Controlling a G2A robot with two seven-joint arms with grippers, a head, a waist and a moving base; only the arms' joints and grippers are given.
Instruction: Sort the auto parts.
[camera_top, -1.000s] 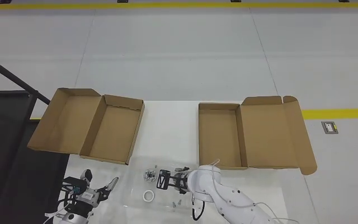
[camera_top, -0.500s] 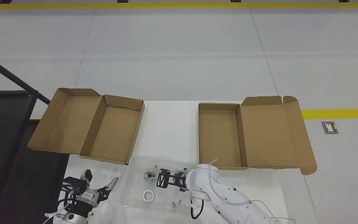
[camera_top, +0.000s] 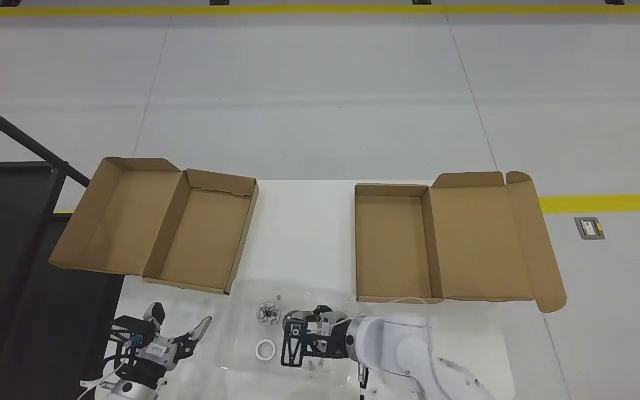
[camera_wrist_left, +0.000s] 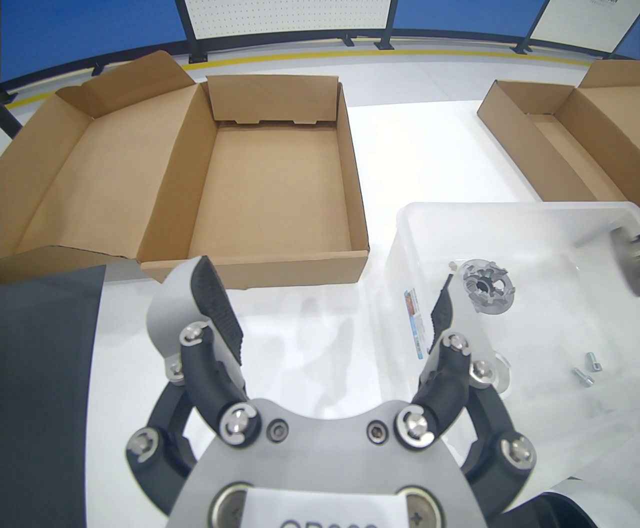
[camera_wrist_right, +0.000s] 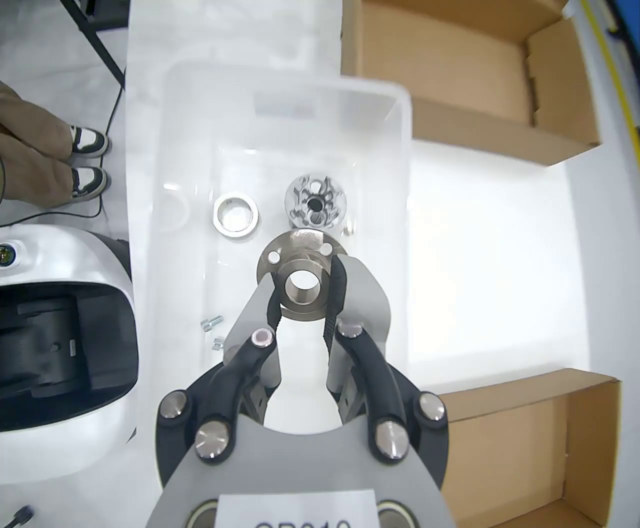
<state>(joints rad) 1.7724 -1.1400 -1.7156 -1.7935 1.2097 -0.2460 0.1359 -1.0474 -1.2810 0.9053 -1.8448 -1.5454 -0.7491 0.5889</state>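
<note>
Right gripper clenched on metal flange inside clear bin, lower centre of top view; left gripper released, lower left.

The top view looks down on the desk from above; both wrist views sit close, sharing the clear bin.

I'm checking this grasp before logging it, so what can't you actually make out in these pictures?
- Whether the flanged hub is off the clear bin floor: the right wrist view looks straight down.
- The ring, left wrist view: mostly behind the left gripper.
- One screw, right wrist view: partly behind the right gripper.
</note>
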